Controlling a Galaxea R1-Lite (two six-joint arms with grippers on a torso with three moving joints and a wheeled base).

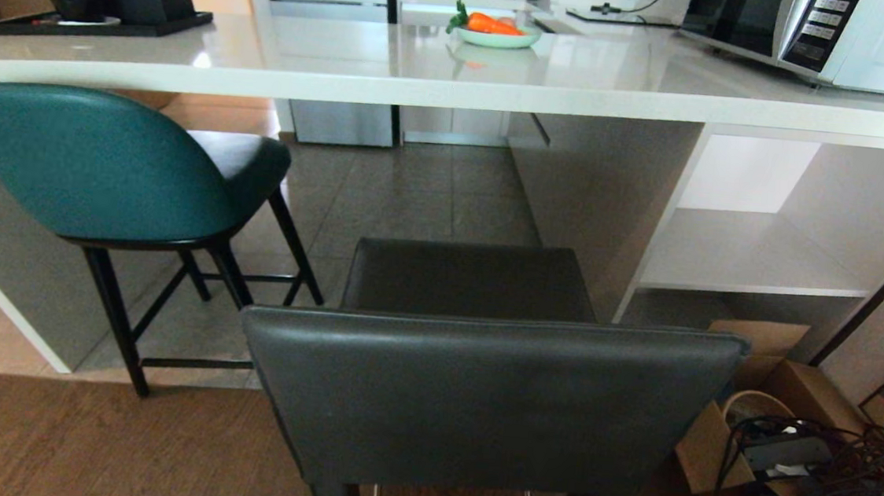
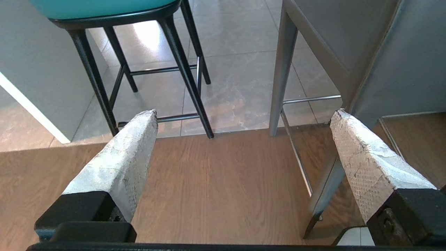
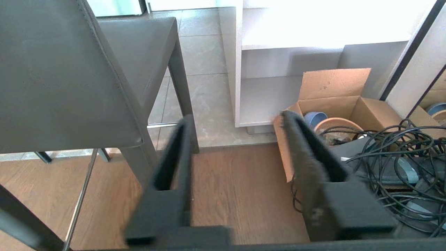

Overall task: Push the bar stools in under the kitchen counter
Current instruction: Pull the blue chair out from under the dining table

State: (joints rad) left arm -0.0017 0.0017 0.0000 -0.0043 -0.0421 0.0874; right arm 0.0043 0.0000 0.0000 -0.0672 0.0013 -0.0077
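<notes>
Where tile floor (image 1: 415,191) meets wood floor (image 1: 80,440), kitchen counter (image 1: 424,73) gleams.

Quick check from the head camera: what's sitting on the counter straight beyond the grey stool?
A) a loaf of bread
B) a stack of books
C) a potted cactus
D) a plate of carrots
D: on the counter, past the grey stool, a pale plate holds orange carrots with green tops; a black tray sits far left and a microwave far right.
</notes>
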